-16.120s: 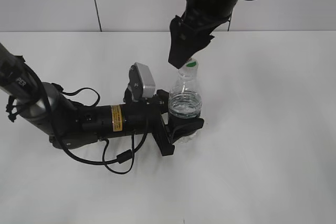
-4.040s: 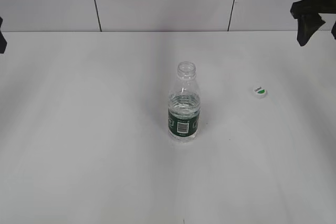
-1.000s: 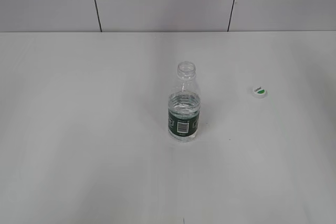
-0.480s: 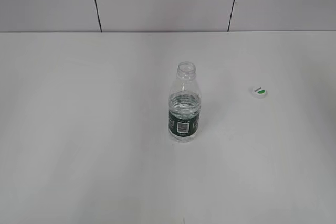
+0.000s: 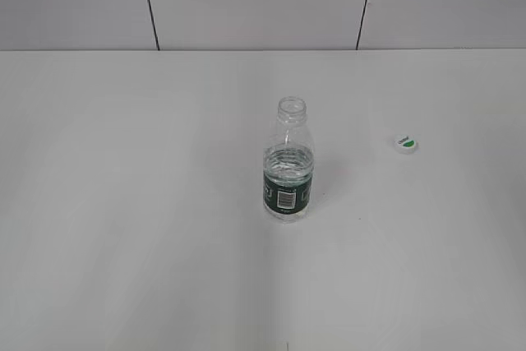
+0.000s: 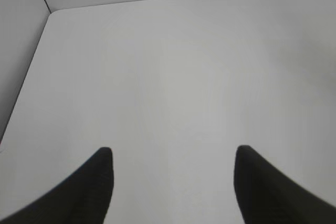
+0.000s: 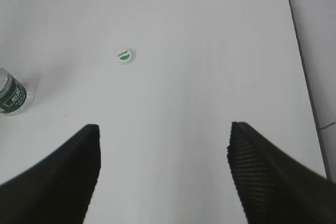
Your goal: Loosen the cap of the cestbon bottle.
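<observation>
White and matte, the table (image 5: 123, 244) fills nearly the whole exterior view, and behind its far edge a pale wall (image 5: 246, 2) is divided into panels by two thin dark seams. A rounded far-left corner of the table is shown in the left wrist view.

One cestbon bottle (image 5: 288, 162) is seen, standing upright near the middle of the table. It is of clear ribbed plastic, with a dark green label band carrying a white barcode patch, and its round threaded mouth is uncovered. One cap (image 5: 405, 144) is seen, lying flat on the table well to the right of the bottle and slightly farther back; it is small, round and white, with a green leaf-shaped mark on top.

Neither arm appears in the exterior view. In the left wrist view the left gripper (image 6: 173, 182) is seen with its two dark ridged fingers spread apart above bare table, nothing between them. The right gripper (image 7: 163, 174) is likewise spread wide and empty, with the cap and the bottle lying beyond it, untouched.
</observation>
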Robot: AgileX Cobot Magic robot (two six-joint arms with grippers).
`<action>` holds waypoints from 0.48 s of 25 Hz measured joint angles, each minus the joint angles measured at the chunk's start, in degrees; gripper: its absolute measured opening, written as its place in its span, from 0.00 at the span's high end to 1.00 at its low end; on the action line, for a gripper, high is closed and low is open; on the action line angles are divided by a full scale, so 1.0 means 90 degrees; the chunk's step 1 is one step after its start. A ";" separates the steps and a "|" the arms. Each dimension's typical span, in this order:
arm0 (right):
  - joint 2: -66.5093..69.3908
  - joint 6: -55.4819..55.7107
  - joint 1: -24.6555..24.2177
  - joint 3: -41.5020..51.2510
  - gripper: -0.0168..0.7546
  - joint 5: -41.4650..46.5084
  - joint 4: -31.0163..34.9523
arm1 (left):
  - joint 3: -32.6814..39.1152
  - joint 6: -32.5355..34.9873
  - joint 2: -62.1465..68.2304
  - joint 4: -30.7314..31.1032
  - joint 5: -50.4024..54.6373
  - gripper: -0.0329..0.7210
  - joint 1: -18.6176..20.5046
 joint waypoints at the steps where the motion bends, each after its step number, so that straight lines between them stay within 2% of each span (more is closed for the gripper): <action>1: -0.0295 -0.0013 0.0000 0.0170 0.23 -0.0018 -0.0007 | 0.0000 0.0000 0.0000 0.0000 0.0000 0.37 0.0000; 12: -0.2947 -0.0118 0.0000 0.1671 0.23 -0.0027 -0.0007 | 0.0000 0.0000 0.0000 0.0000 0.0000 0.38 0.0000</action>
